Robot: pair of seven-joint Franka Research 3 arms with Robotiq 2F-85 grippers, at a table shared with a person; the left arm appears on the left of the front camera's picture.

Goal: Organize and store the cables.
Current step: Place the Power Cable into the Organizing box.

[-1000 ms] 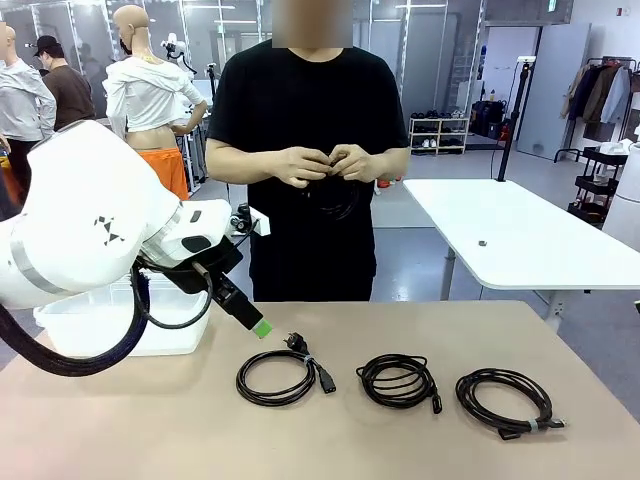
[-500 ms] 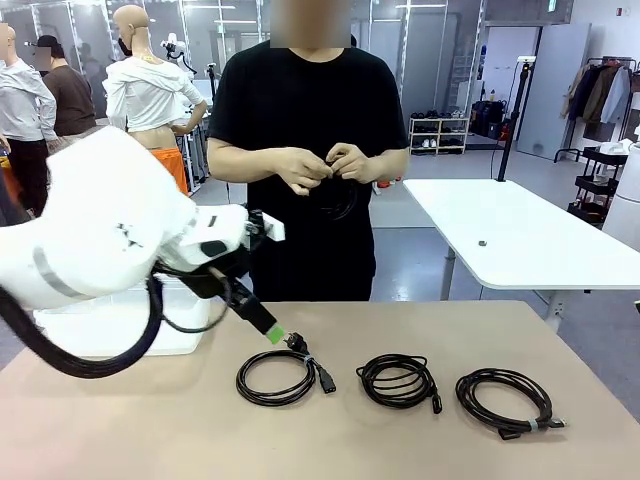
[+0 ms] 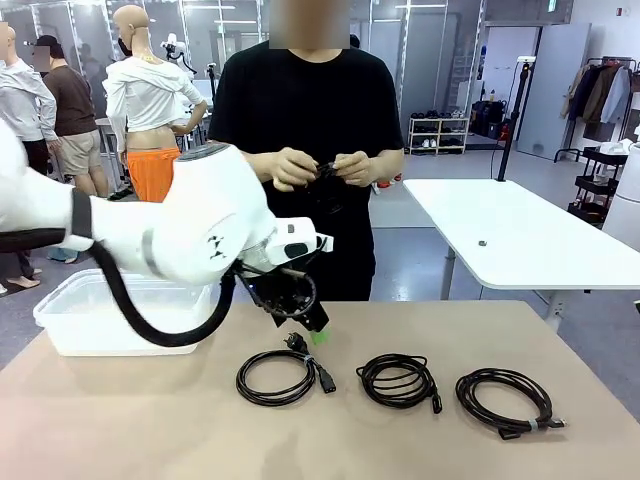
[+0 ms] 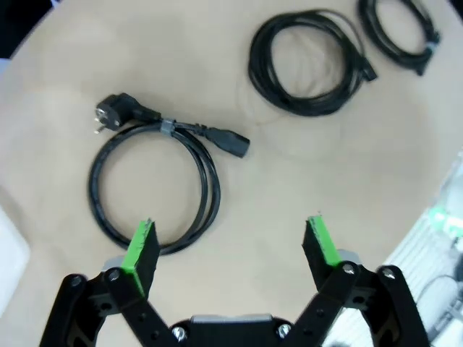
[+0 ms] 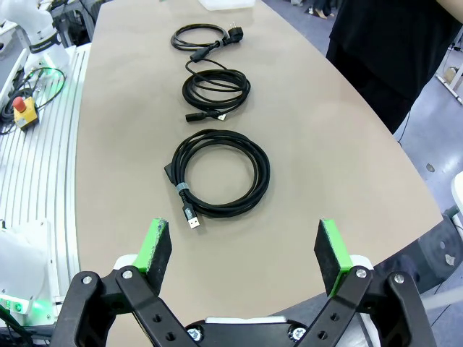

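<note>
The tan table [image 3: 150, 430] carries three coiled black cables [image 3: 365, 380] in a row and a translucent bin [image 3: 100, 335].

A beige worktop [image 3: 140, 430] stands on a grey floor [image 3: 415, 270]. Behind it to the right are a white table [image 3: 520, 240], a black trolley [image 3: 598, 185], hanging coats [image 3: 600, 95] and a low shoe shelf [image 3: 437, 133]. Glass partitions [image 3: 420, 60] line the back.

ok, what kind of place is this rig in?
Probably a robotics lab: a white arm over a table of coiled cables, an emergency-stop button beside the table, another white table behind.
</note>
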